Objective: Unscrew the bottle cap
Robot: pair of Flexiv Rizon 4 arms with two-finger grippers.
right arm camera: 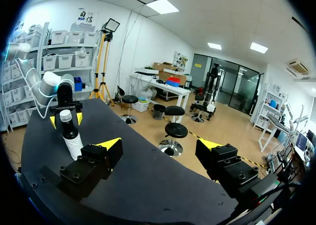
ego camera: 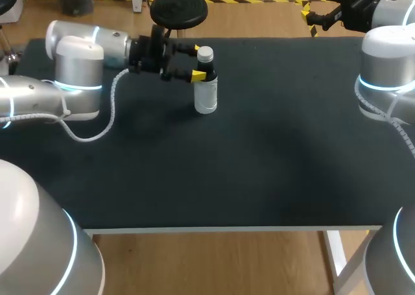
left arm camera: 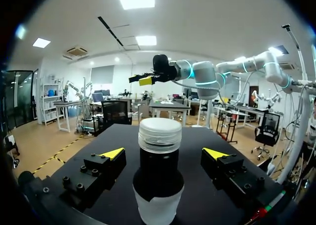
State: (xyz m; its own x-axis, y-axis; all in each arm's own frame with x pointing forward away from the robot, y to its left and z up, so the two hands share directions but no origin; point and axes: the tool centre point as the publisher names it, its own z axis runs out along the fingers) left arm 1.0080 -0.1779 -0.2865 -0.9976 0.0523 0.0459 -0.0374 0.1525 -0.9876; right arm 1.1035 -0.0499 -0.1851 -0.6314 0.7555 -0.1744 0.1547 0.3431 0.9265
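Observation:
A small bottle [ego camera: 205, 87] stands upright on the black table [ego camera: 259, 165], left of the far middle. It has a white lower body, a dark neck and a pale ribbed cap [ego camera: 205, 53]. My left gripper [ego camera: 196, 63] is open, with one yellow-tipped finger on each side of the neck. In the left wrist view the bottle [left arm camera: 159, 178] and its cap [left arm camera: 159, 134] sit between the fingers [left arm camera: 113, 153] with a gap on both sides. My right gripper [ego camera: 319, 10] hangs open, off the table's far right corner. From the right wrist view the bottle [right arm camera: 72, 136] is off to the left of my right gripper [right arm camera: 159, 145].
The table carries nothing besides the bottle. Its white front edge [ego camera: 233, 229] runs across the near side. My right arm's elbow [ego camera: 386, 74] stands at the table's right side.

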